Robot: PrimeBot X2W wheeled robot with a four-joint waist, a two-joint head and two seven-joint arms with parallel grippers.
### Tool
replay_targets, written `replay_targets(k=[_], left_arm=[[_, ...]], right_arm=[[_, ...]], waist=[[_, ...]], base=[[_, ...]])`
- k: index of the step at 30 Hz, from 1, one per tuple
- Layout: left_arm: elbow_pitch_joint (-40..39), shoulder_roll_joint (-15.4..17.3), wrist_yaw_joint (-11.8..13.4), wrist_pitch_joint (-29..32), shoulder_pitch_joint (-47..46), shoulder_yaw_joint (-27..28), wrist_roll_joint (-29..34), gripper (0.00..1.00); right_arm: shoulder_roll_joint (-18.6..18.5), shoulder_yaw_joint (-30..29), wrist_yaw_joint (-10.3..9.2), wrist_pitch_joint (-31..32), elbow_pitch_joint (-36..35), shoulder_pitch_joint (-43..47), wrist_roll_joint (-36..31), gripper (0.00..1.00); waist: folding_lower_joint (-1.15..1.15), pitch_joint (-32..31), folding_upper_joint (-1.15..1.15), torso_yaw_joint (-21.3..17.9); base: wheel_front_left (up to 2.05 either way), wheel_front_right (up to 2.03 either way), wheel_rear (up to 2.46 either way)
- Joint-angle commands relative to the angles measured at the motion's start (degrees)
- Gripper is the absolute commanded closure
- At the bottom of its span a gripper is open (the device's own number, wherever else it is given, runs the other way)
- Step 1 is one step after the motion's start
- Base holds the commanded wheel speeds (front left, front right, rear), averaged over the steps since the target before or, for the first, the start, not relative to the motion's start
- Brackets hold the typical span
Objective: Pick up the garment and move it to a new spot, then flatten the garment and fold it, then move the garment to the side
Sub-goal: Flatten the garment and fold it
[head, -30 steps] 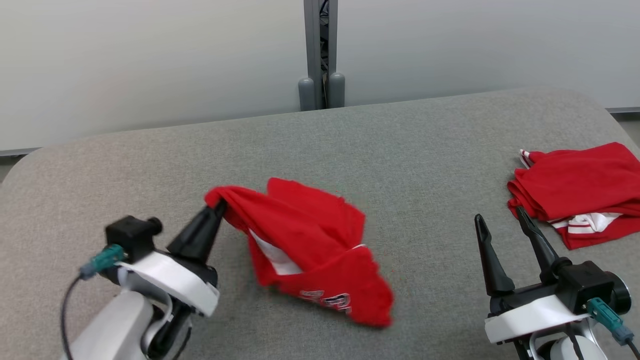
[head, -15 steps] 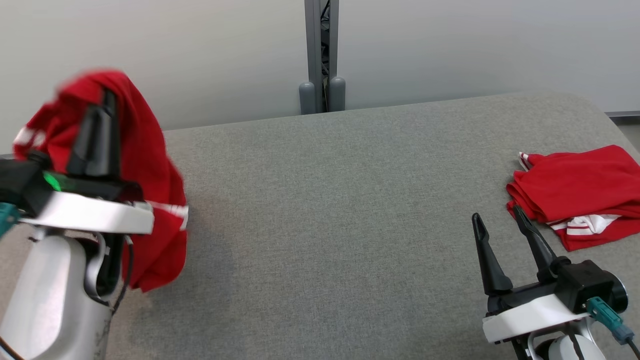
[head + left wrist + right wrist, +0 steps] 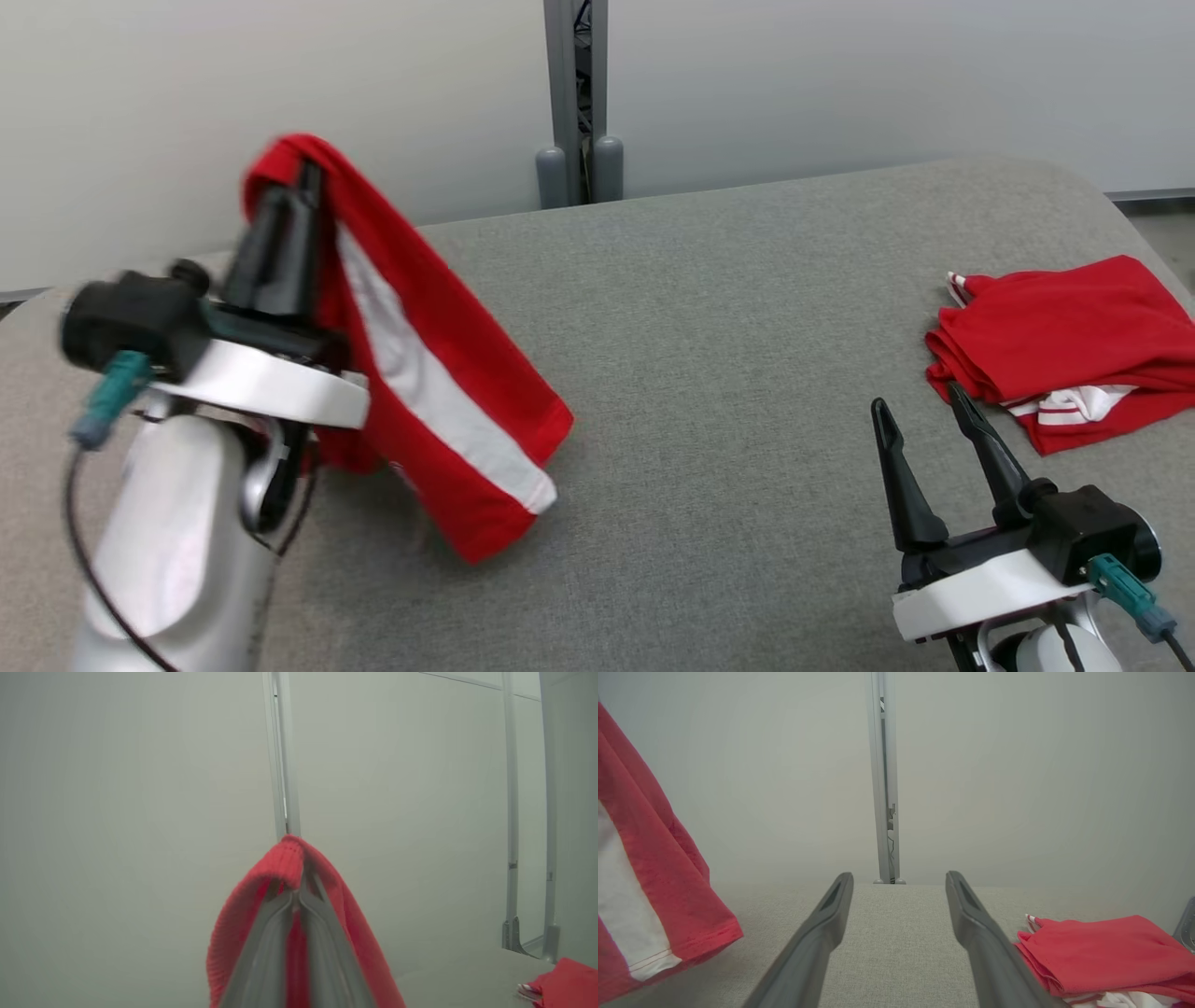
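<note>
The garment (image 3: 439, 373), red with a broad white stripe, hangs in the air from my left gripper (image 3: 303, 187), which is shut on its top edge above the table's left side. Its lower end dangles just over the grey surface. In the left wrist view the red ribbed hem (image 3: 285, 863) drapes over my closed fingers. From the right wrist view the garment (image 3: 649, 868) swings at the far left. My right gripper (image 3: 920, 406) stands open near the table's front right, holding nothing, its fingers (image 3: 822, 924) spread apart.
A second red garment with white trim (image 3: 1064, 345) lies folded at the table's right edge, just beyond my right gripper. The grey fabric table (image 3: 728, 308) stretches between the arms. A grey post (image 3: 569, 103) stands against the pale wall behind.
My left gripper lifted the garment off the table's middle, swung it up to the left, and now carries it back rightward. The camera shifted a little. My right arm stayed still.
</note>
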Motion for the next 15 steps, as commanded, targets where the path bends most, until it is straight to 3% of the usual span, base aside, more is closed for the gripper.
replay_targets(k=[1, 6, 15], left_arm=[[1.87, 0.0, -0.39, -0.02, -1.03, -2.7, 0.67, 1.0], [6.87, 0.23, -0.62, -0.03, -3.81, -13.4, -1.08, 1.0], [9.86, -0.43, -0.54, -0.02, -8.61, -22.56, -6.82, 1.0]], right_arm=[[-0.3, 0.2, -0.01, 0.01, 0.22, -0.74, 0.46, 0.0], [-0.31, 0.98, -0.01, 0.01, 0.51, -1.55, 0.66, 0.0], [-0.3, 1.84, -0.01, 0.01, 0.52, -3.2, 1.81, 0.0]], waist=[[0.0, 0.32, 0.0, -0.7], [0.0, 1.66, 0.0, -2.88], [0.0, 3.65, 0.0, -7.37]], base=[[0.0, 0.0, 0.0], [0.0, 0.0, 0.0], [0.0, 0.0, 0.0]])
